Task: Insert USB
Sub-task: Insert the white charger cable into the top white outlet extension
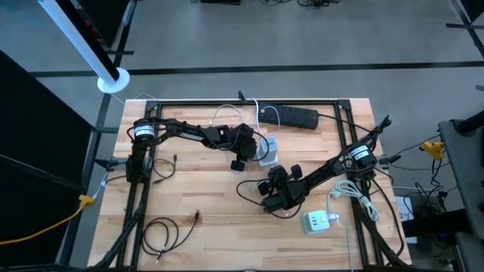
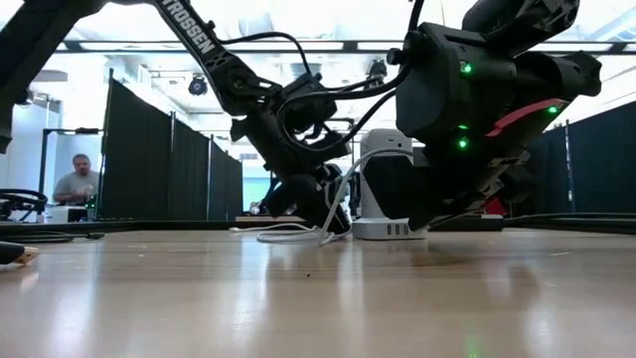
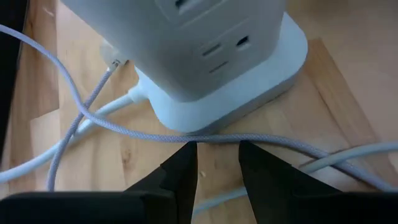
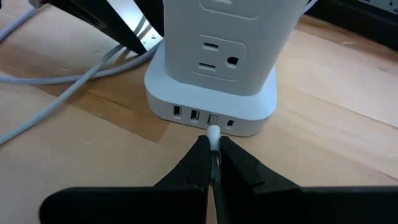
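High view: left gripper (image 1: 243, 153) just beside white charger tower (image 1: 266, 149); right gripper (image 1: 272, 183) near it, opposite side.

Left wrist: fingers (image 3: 184, 171) slightly apart, holding nothing; braided cable (image 3: 205, 138) just ahead.

Right wrist: fingers pinched on USB plug (image 4: 213, 132), tip at tower's port row. Plug small, stiff, light; grip its body, cable limp.

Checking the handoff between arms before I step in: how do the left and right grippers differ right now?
The right gripper is shut on a white USB plug at the charging tower base ports; the left gripper is open and holds nothing. The left faces the tower's cable side, a braided cable crossing before it; the right faces the port side. Both sit low beside the tower.
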Available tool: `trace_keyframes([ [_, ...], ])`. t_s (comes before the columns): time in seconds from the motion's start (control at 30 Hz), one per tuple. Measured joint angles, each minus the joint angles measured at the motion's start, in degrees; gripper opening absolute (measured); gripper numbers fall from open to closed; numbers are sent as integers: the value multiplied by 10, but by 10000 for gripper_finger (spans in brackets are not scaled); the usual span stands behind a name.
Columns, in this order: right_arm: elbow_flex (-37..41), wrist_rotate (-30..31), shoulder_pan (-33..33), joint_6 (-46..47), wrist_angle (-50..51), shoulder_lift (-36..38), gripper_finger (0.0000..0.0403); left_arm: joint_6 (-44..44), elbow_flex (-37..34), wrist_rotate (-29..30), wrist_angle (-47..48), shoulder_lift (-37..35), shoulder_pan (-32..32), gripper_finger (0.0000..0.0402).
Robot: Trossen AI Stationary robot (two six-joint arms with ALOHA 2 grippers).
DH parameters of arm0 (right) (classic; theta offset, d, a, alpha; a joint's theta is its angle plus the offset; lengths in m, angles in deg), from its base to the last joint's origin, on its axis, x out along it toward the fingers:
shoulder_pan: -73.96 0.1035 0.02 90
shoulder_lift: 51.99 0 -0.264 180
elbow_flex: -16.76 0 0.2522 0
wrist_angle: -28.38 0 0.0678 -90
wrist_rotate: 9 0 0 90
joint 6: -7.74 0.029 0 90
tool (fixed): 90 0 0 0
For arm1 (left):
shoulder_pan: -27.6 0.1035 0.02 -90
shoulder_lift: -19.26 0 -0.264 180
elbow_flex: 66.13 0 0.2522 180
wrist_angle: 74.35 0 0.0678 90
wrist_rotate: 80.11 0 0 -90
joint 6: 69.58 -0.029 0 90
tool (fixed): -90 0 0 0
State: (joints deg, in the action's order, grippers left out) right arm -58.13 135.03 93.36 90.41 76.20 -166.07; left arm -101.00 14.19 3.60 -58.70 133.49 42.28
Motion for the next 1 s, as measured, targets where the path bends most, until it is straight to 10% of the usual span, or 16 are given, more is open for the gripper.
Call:
trace_keyframes([
  [1.0, 4, -14, -6, -1, -10, 0, 7, 52, 0, -31, -168, 46, 29, 110],
])
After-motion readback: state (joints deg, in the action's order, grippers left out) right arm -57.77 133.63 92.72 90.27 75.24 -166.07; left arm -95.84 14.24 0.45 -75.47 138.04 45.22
